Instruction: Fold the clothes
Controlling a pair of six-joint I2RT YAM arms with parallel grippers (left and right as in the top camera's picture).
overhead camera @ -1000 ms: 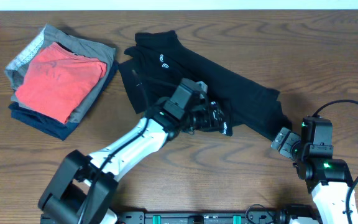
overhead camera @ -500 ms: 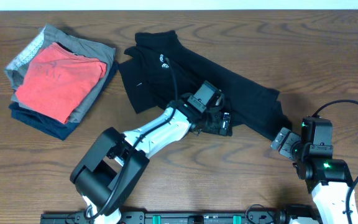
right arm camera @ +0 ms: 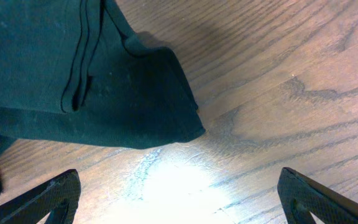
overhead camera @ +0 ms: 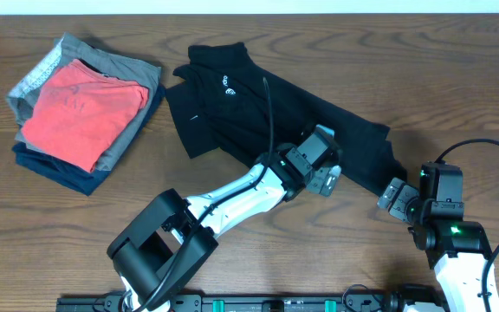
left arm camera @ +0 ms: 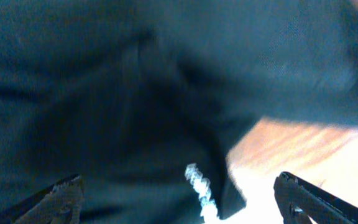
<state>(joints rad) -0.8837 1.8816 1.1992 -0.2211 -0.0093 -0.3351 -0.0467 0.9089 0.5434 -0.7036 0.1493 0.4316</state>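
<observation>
Hovering spread wide and empty, left gripper (overhead camera: 326, 178) over rumpled black soft-fabric collared shirt (overhead camera: 219, 117), right gripper (overhead camera: 394, 197) beside its corner; risking pinching doubled layers and bunching the fold.

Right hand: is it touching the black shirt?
Apart. The right wrist view shows bare table between the open right hand and the black shirt.

readable text: none | only mark: small white lettering (overhead camera: 228, 85) on black soft-fabric shirt (overhead camera: 267, 108), upper centre, overhead | too small to read
</observation>
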